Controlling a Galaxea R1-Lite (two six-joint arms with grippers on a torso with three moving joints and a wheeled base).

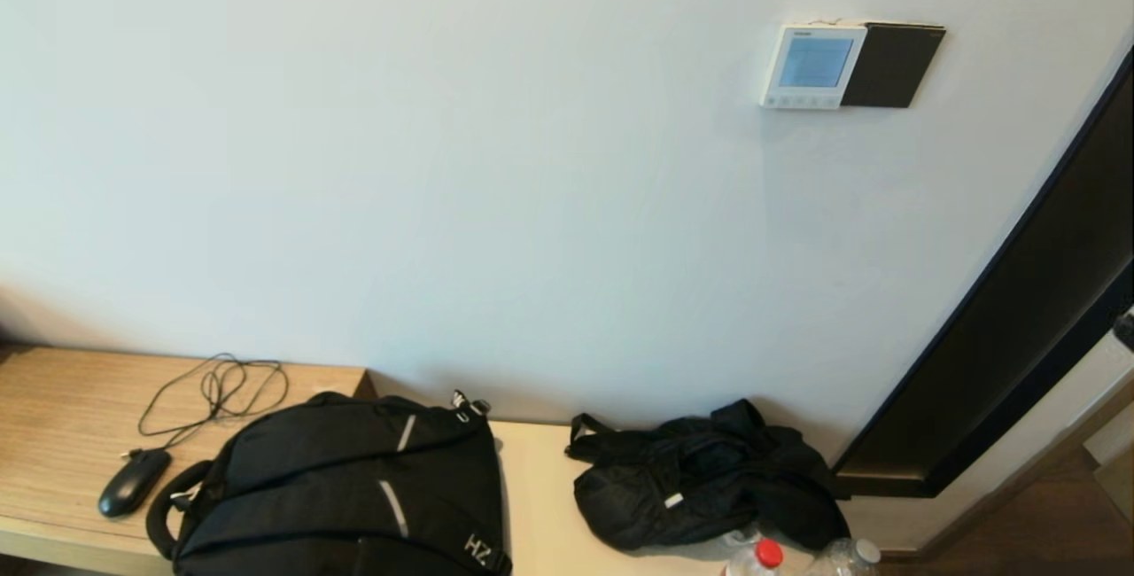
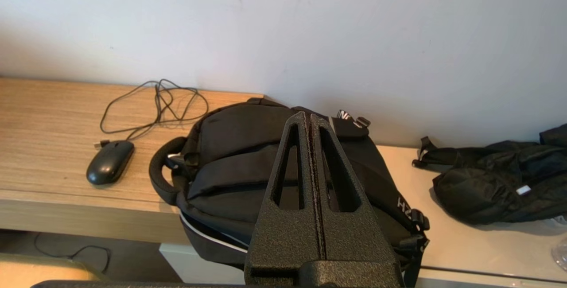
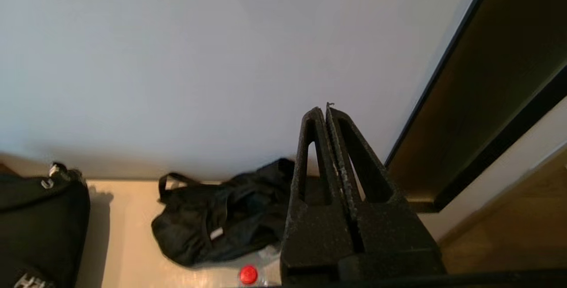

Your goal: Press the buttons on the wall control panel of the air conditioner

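The white control panel (image 1: 811,65) hangs on the wall at the upper right, its screen lit pale blue. The row of tiny pale buttons (image 1: 800,101) runs along its lower edge. A plain dark square plate (image 1: 891,66) sits right beside it. Neither gripper shows in the head view. My left gripper (image 2: 308,115) is shut and empty, low over the black backpack (image 2: 248,173). My right gripper (image 3: 324,110) is shut and empty, pointing at the bare wall above the black bag (image 3: 221,217), well below the panel, which does not show in either wrist view.
A wooden desk (image 1: 62,399) carries a black mouse (image 1: 133,481) with a coiled cable; the backpack (image 1: 345,487) lies across from it onto the cream surface to its right, which holds the crumpled black bag (image 1: 700,478). Two bottles, one with a red cap (image 1: 768,552), stand at the front. A dark door frame (image 1: 1019,319) runs along the right.
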